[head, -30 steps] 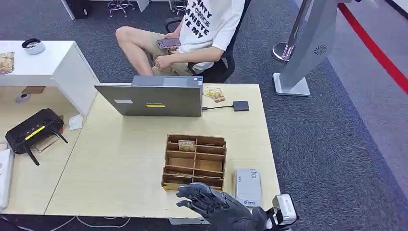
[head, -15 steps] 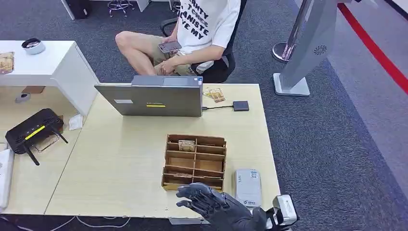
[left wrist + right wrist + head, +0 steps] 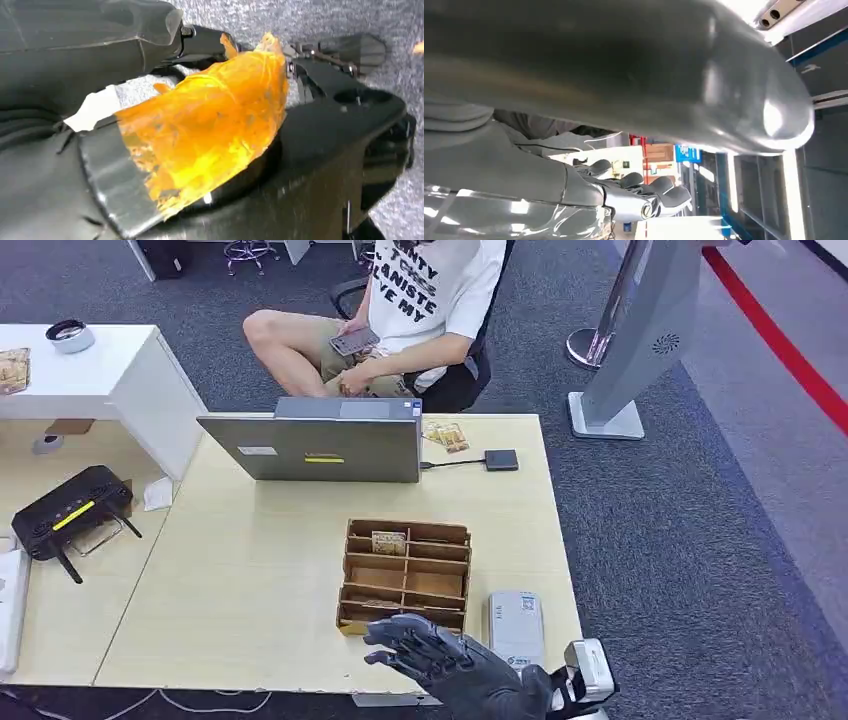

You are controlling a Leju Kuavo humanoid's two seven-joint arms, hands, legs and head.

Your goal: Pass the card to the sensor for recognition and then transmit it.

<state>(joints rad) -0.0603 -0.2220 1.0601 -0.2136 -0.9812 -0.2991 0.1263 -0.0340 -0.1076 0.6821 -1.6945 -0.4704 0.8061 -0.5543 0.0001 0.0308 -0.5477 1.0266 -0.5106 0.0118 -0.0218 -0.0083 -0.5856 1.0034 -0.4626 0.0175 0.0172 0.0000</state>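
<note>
R hand [image 3: 440, 658], fingers spread & empty, held still over wooden organizer [image 3: 405, 575] front; L hand state unclear.

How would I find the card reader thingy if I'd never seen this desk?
Start at the pale wooden table with the laptop. On the edge nearest the robot stands a brown wooden box of compartments; the sensor lies flat just right of it. It is the table's only light grey slab with rounded corners, beside the robot's right hand.
</note>
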